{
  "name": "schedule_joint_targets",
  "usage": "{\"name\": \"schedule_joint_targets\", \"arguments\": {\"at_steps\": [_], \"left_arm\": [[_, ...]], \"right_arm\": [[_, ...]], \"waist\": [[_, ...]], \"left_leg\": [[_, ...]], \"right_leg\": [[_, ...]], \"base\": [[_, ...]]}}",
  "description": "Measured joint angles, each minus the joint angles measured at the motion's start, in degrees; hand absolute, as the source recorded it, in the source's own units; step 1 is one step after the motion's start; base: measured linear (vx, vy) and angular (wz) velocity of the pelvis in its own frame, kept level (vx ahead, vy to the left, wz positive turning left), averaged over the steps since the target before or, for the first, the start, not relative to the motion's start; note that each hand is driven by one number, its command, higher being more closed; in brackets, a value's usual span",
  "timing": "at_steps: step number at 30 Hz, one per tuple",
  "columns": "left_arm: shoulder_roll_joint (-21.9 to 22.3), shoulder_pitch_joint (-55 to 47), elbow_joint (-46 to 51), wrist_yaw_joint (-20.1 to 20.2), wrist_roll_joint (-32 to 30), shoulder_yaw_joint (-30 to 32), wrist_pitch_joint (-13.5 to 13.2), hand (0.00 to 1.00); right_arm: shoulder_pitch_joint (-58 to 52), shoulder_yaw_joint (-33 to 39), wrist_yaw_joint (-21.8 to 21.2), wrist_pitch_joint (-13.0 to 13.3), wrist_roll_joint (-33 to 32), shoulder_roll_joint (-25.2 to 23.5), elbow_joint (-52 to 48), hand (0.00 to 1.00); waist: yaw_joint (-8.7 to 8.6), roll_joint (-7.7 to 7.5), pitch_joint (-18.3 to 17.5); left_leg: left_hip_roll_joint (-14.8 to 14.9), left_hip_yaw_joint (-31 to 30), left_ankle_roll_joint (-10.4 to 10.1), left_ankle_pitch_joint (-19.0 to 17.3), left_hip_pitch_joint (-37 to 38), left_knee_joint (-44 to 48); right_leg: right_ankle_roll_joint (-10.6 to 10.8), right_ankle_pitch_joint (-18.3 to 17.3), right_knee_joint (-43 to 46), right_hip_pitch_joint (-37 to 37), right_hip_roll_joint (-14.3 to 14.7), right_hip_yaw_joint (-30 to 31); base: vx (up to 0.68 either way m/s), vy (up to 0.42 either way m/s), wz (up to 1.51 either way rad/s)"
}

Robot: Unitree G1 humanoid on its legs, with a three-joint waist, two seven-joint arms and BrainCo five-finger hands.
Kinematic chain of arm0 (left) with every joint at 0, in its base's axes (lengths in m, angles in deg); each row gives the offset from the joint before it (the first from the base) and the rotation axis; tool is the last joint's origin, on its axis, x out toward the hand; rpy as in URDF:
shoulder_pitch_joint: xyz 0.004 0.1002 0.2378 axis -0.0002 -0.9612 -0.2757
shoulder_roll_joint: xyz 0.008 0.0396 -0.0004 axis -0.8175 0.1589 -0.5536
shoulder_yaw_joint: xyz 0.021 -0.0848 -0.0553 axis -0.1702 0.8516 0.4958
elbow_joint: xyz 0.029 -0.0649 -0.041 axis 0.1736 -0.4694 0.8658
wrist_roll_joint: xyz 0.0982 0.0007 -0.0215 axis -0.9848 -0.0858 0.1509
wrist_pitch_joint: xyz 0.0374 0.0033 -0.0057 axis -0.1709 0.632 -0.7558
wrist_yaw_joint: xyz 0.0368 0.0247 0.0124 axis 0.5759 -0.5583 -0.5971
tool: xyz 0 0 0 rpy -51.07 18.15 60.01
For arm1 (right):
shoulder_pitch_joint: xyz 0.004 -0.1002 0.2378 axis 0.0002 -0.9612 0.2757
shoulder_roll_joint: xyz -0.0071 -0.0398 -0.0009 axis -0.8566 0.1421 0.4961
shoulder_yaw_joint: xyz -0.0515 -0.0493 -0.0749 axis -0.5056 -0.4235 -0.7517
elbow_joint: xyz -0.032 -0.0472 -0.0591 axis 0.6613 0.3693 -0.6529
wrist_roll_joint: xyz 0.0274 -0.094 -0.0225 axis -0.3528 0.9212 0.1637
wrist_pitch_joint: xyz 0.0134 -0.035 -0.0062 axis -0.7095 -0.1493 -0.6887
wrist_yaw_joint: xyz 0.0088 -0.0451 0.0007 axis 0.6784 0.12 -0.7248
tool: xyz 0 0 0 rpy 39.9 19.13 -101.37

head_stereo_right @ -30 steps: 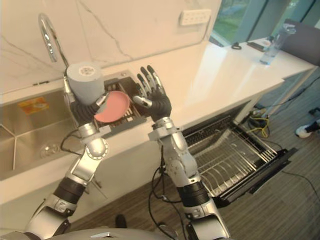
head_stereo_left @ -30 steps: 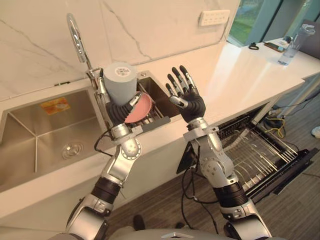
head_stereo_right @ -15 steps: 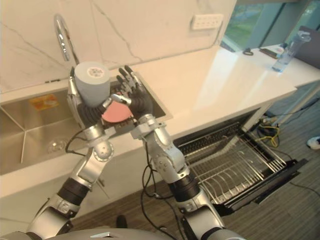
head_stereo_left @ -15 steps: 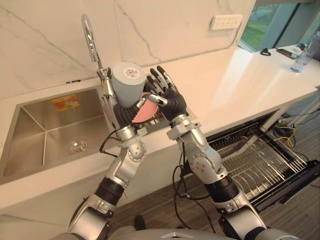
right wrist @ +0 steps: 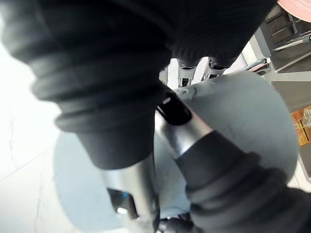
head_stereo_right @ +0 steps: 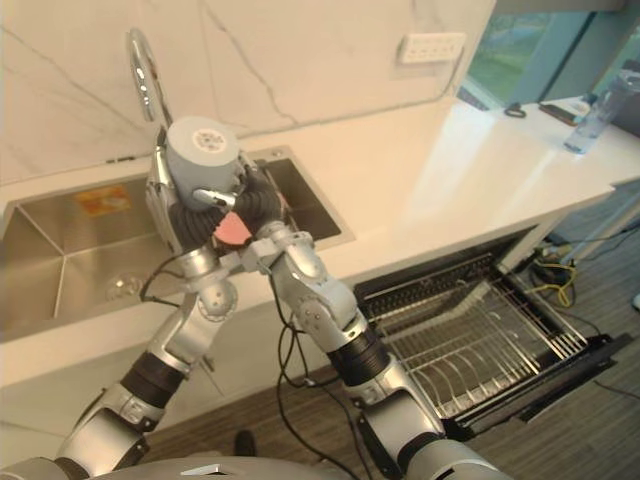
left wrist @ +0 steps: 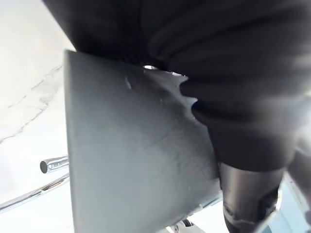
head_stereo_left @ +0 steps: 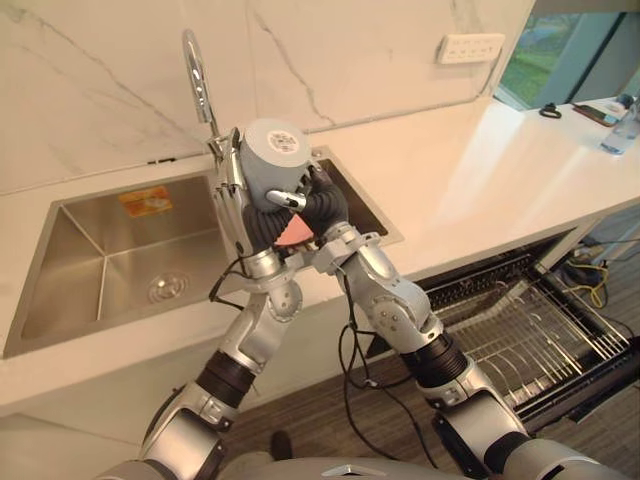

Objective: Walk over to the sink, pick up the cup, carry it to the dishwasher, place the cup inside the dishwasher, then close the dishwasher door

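A grey cup [head_stereo_left: 274, 160] is held up above the sink's right edge with its flat base facing me. My left hand [head_stereo_left: 243, 212] is curled round its left side and underside. My right hand [head_stereo_left: 322, 205] is pressed against its right side, its thumb [right wrist: 181, 130] lying across the cup wall [right wrist: 243, 111] and its fingers still open behind. In the left wrist view the cup [left wrist: 131, 160] sits right against the palm. The dishwasher [head_stereo_left: 535, 335] stands open at the lower right, its wire rack pulled out.
The steel sink [head_stereo_left: 100, 265] and curved faucet [head_stereo_left: 197, 75] lie to the left. A pink plate [head_stereo_left: 294, 233] stands in the small basin behind the hands. The white counter [head_stereo_left: 470, 170] runs right, with a bottle [head_stereo_left: 627, 125] at its far end.
My right hand has moved left from open beside the cup and come up against it. The camera has shifted, showing more of the sink at the left.
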Motion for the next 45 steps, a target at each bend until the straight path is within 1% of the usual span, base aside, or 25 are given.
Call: {"name": "schedule_joint_targets", "arguments": {"at_steps": [4, 6, 8, 11, 14, 17, 22, 23, 29, 35, 37, 41, 42, 43, 44, 45], "left_arm": [[-0.09, 0.02, 2.03, 0.01, -0.01, -0.05, 1.67, 1.0], [-0.19, 0.02, 2.35, 0.03, -0.02, -0.42, 2.64, 1.0], [-0.37, 0.02, 2.67, 0.11, -0.01, -0.67, 3.12, 1.0], [-0.69, 0.02, 2.95, 0.37, 0.0, -1.0, 3.63, 1.0], [-0.68, 0.02, 3.01, 0.36, 0.0, -1.18, 4.07, 1.0], [-0.71, 0.02, 3.59, 0.4, 0.06, -1.07, 4.45, 1.0], [-0.74, 0.02, 3.72, 0.55, 0.26, -1.09, 4.55, 1.0], [-0.82, 0.02, 3.76, 0.75, 0.26, -1.1, 4.54, 1.0], [-2.52, -0.07, 3.95, 1.11, 0.32, -1.07, 4.8, 1.0], [-2.68, -0.29, 4.73, 1.07, 0.34, -0.98, 4.81, 1.0], [-2.86, -0.67, 5.53, 1.07, 0.33, -0.99, 4.8, 1.0], [-2.97, -0.96, 6.1, 1.03, 0.29, -0.99, 4.5, 1.0], [-3.06, -0.96, 6.18, 1.0, 0.26, -0.96, 4.15, 1.0], [-3.25, -0.97, 6.3, 0.99, 0.21, -0.95, 3.63, 0.0], [-3.41, -1.06, 6.3, 1.0, -0.06, -1.06, 2.98, 0.0], [-3.57, -1.52, 6.63, 1.04, -1.36, -1.18, 1.36, 0.0]], "right_arm": [[2.0, -0.12, 0.0, -0.51, 0.04, 0.06, 0.01, 0.0], [2.69, -0.16, -0.01, -1.47, 0.06, 0.15, 0.02, 0.0], [2.7, -0.16, 0.0, -1.55, 0.07, 0.14, 0.02, 0.0], [2.71, -0.17, 0.05, -1.55, 0.19, 0.15, 0.02, 0.0], [3.45, -0.71, 0.27, -1.57, 2.29, 0.22, 0.03, 0.0], [4.19, -1.14, 1.15, -1.59, 2.32, 0.31, 0.03, 0.0], [4.34, -1.15, 1.22, -1.85, 2.31, 0.31, 0.03, 0.0], [4.34, -1.15, 1.22, -1.9, 2.32, 0.31, 0.03, 1.0], [5.54, -1.29, 1.25, -3.19, 2.97, 1.01, 0.07, 1.0], [6.06, -1.47, 1.06, -3.16, 3.15, 1.04, 0.06, 1.0], [6.06, -1.55, 0.9, -2.91, 1.6, 1.05, 0.06, 1.0], [6.06, -1.83, 0.82, -2.09, 1.03, 1.06, 0.07, 1.0], [6.06, -1.97, 0.76, -1.48, 0.57, 1.06, 0.13, 1.0], [6.07, -2.0, 0.61, -0.72, -0.57, 1.05, 0.46, 1.0], [6.13, -2.02, 0.57, -0.28, -0.84, 1.0, 0.75, 1.0], [6.82, -1.99, 0.56, 0.52, -2.94, 0.72, 1.74, 1.0]], "waist": [[0.06, 0.03, -0.03], [0.18, 0.02, -0.04], [0.29, 0.02, -0.04], [0.34, 0.01, -0.04], [0.36, 0.01, -0.04], [0.38, 0.0, -0.05], [0.6, -0.01, -0.06], [0.65, -0.01, -0.06], [0.86, -0.06, -0.08], [1.23, -0.09, -0.08], [1.31, -0.1, -0.08], [1.62, -0.11, -0.07], [1.74, -0.12, -0.07], [1.81, -0.14, -0.08], [1.84, -0.16, -0.09], [1.88, -0.18, -0.08]], "left_leg": [[0.01, -0.07, -0.04, 0.03, 0.0, 0.0], [0.01, -0.13, -0.07, 0.06, -0.04, 0.0], [-0.01, -0.2, -0.07, 0.06, -0.04, 0.0], [-0.05, -0.39, -0.05, 0.09, -0.03, 0.0], [-0.06, -0.57, -0.03, 0.16, -0.04, 0.0], [-0.06, -0.71, -0.03, 0.19, 0.0, 0.0], [-0.07, -0.97, -0.08, 0.25, 0.0, 0.0], [-0.07, -1.05, -0.1, 0.27, 0.02, 0.0], [-0.05, -1.28, -0.18, 0.32, 0.08, 0.0], [-0.06, -1.31, -0.18, 0.32, 0.02, 0.0], [-0.06, -1.34, -0.18, 0.32, 0.02, 0.0], [-0.06, -1.52, -0.19, 0.33, 0.03, 0.0], [-0.06, -1.58, -0.21, 0.34, 0.03, 0.0], [-0.07, -1.67, -0.22, 0.35, 0.03, 0.0], [-0.08, -1.73, -0.22, 0.35, 0.03, 0.0], [-0.09, -1.84, -0.25, 0.37, 0.01, 0.0]], "right_leg": [[0.02, 0.01, -0.11, 0.07, 0.01, -0.09], [0.03, 0.04, -0.2, 0.08, 0.02, -0.16], [0.05, 0.05, -0.28, 0.15, 0.01, -0.23], [0.04, 0.06, -0.35, 0.26, 0.01, -0.39], [0.04, 0.07, -0.37, 0.3, 0.03, -0.54], [0.04, 0.06, -0.37, 0.31, 0.03, -0.68], [0.04, 0.05, -0.35, 0.43, 0.02, -0.95], [0.05, 0.05, -0.36, 0.69, 0.02, -1.05], [0.07, 0.04, -0.53, 0.91, 0.06, -1.35], [0.11, 0.09, -0.71, 0.94, 0.06, -1.4], [0.26, 0.19, -0.77, 0.98, 0.08, -1.45], [0.33, 0.24, -0.88, 1.11, 0.11, -1.65], [0.34, 0.24, -0.9, 1.14, 0.12, -1.71], [0.35, 0.24, -0.9, 1.15, 0.12, -1.79], [0.35, 0.23, -0.9, 1.17, 0.12, -1.85], [0.35, 0.23, -0.92, 1.24, 0.12, -1.93]], "base": [[0.0, 0.0, 0.0], [0.0, 0.0, 0.0], [0.0, 0.0, 0.0], [0.01, -0.001, 0.02], [0.0, -0.001, 0.01], [0.0, 0.0, 0.0], [-0.01, 0.0, 0.03], [-0.01, -0.003, 0.05], [0.0, -0.001, 0.01], [0.0, 0.0, 0.0], [0.0, 0.0, 0.0], [0.0, 0.0, 0.0], [0.0, 0.0, 0.0], [0.0, -0.002, 0.03], [0.0, -0.001, 0.03], [0.0, 0.0, 0.0]]}}
